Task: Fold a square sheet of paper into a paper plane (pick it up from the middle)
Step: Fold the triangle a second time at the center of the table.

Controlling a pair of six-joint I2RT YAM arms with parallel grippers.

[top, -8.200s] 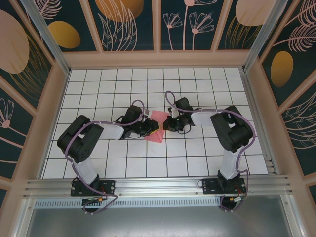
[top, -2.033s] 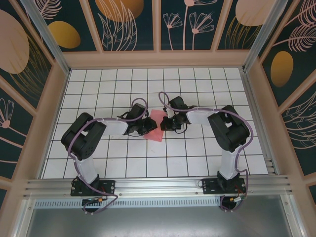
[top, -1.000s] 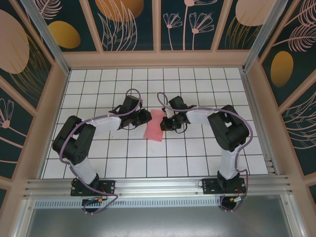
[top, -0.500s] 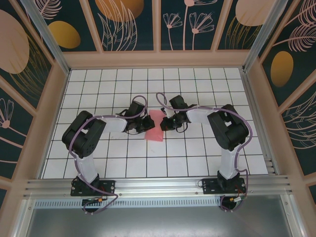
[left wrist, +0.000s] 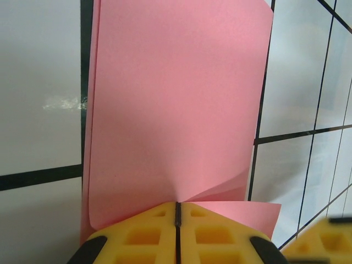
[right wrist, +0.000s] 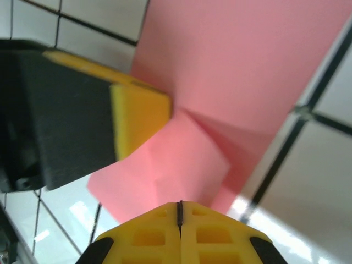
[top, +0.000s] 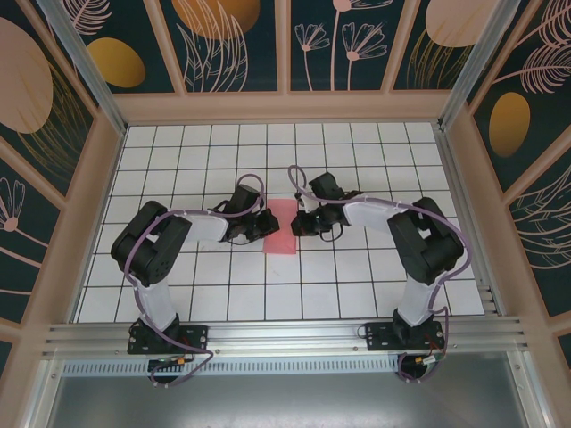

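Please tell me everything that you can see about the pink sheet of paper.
The sheet of paper is thin, plain pink-red and unmarked. It is folded over into a narrow two-layer rectangle, and the upper layer bulges slightly rather than lying pressed flat. It rests on the white tiled table between the two arms. The left gripper is shut near the middle of the sheet's width, where small creases fan out. The right gripper, also shut, appears to pinch its right edge.

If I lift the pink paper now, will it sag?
Probably sags: the pink paper puckers where the left gripper pinches it. Likely creases easily, judging by folds near the right gripper. May slide on glossy tiles.
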